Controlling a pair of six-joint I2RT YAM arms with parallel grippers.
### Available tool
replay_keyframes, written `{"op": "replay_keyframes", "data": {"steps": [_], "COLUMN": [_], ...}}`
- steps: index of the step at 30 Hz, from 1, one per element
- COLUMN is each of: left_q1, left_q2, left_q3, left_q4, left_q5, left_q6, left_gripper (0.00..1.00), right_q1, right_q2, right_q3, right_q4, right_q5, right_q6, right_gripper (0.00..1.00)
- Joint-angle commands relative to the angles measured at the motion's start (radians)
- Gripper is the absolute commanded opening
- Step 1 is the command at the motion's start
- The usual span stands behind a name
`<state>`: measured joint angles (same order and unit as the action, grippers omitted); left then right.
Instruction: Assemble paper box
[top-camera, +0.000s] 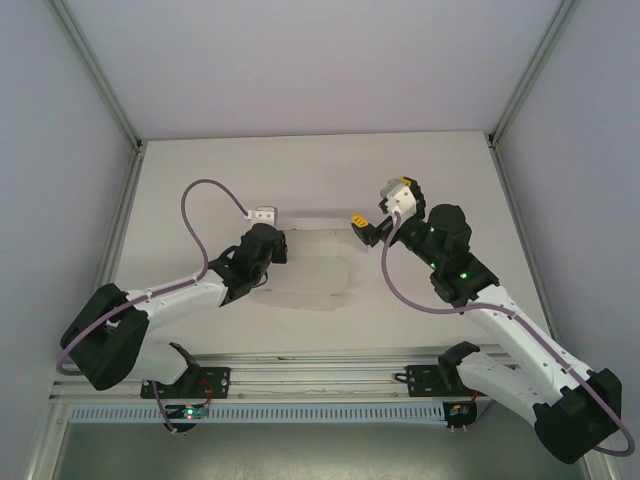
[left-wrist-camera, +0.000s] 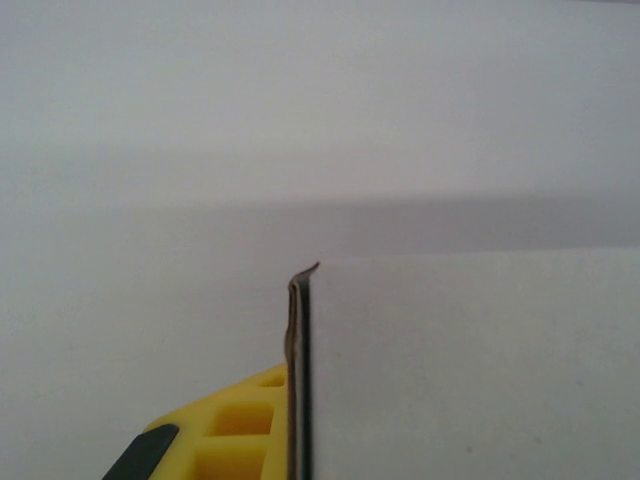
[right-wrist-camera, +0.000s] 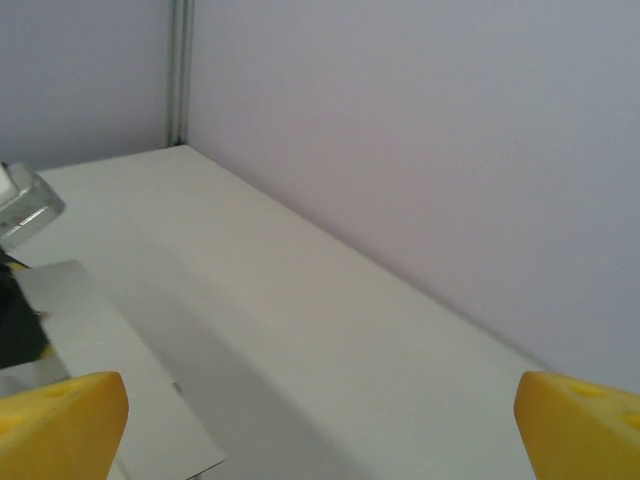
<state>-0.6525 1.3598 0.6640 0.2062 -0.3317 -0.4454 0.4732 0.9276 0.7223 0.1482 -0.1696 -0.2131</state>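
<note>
Box (top-camera: 310, 268) lay on table (top-camera: 200, 170) btwn arms, far panel raised. Left end effector (top-camera: 275, 238) pinched that panel's edge; right end effector (top-camera: 365, 228) gaped wide just beside it, empty. Step: prob. folding walls; next needs right to catch the adjoining flap squarely.

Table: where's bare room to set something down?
Free: far strip of table between paper box and back wall; near strip along the front rail. Crowded: centre, left gripper clamping the box, right gripper open beside it.
</note>
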Motion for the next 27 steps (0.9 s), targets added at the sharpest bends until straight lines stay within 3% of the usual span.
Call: {"op": "replay_keyframes", "data": {"steps": [1, 6, 16, 22, 27], "left_q1": [0.005, 0.004, 0.005, 0.004, 0.005], "left_q2": [-0.034, -0.046, -0.064, -0.028, 0.025], "left_q3": [-0.012, -0.026, -0.009, 0.047, 0.079], "left_q4": [0.046, 0.073, 0.065, -0.025, -0.057], "left_q5": [-0.014, 0.017, 0.015, -0.004, 0.006], "left_q6": [-0.027, -0.014, -0.055, -0.074, -0.046], "left_gripper": [0.00, 0.00, 0.00, 0.00, 0.00], "right_q1": [-0.007, -0.036, -0.023, 0.014, 0.018], "right_q2": [0.024, 0.115, 0.220, 0.224, 0.198], "right_q3": [0.000, 0.044, 0.012, 0.054, 0.110], "right_q4": [-0.047, -0.089, -0.087, -0.201, -0.231], "right_q5": [0.006, 0.049, -0.165, -0.101, 0.007], "right_q6": [0.185, 0.217, 0.132, -0.006, -0.002], "right_gripper": [0.98, 0.98, 0.98, 0.98, 0.98]}}
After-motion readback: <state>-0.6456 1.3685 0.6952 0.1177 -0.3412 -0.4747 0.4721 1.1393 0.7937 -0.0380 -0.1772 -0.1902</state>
